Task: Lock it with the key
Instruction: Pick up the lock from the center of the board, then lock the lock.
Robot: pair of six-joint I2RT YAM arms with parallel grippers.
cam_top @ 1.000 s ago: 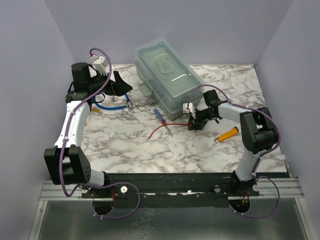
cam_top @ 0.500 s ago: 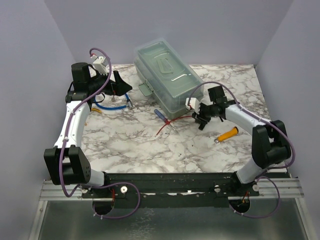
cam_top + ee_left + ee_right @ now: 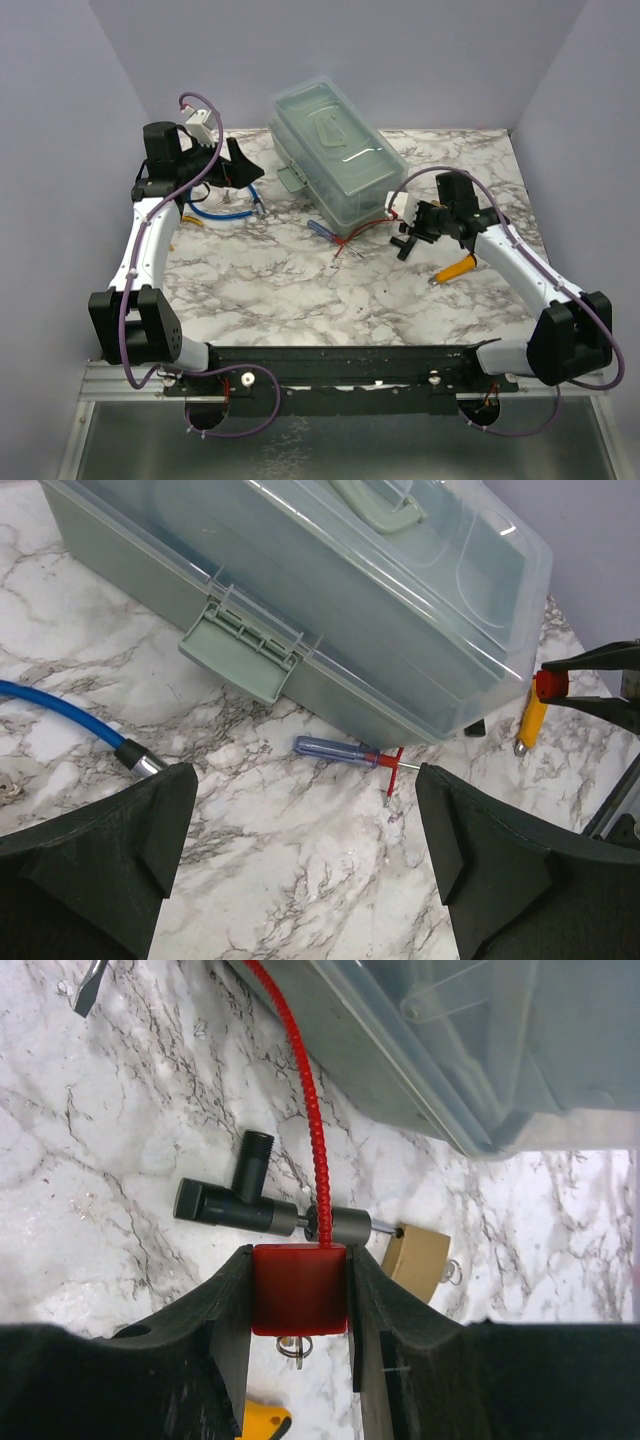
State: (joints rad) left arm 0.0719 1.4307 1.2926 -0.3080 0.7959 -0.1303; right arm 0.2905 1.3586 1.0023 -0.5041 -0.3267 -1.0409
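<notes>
The small brass padlock (image 3: pixel 415 1260) lies on the marble just right of my right gripper (image 3: pixel 298 1256), its silver shackle running into a black T-shaped tool (image 3: pixel 240 1205). The right gripper is shut on a red block (image 3: pixel 298 1295) with a ribbed red cord (image 3: pixel 300 1080) leading toward the clear box. A small key ring (image 3: pixel 297 1346) shows under the block. In the top view the right gripper (image 3: pixel 408 218) sits in front of the box's right end; the padlock is hidden there. My left gripper (image 3: pixel 305 870) is open and empty, far back left (image 3: pixel 240 170).
The clear plastic box (image 3: pixel 335 155) with a green latch (image 3: pixel 240 655) stands at the back. A blue-handled screwdriver (image 3: pixel 322 228) lies in front of it. An orange-yellow tool handle (image 3: pixel 455 268) lies right of centre. A blue cable (image 3: pixel 220 212) lies near the left gripper.
My right arm has swung right and back, taking the red block along. The red cord has been dragged toward the box. The left arm has not moved.
</notes>
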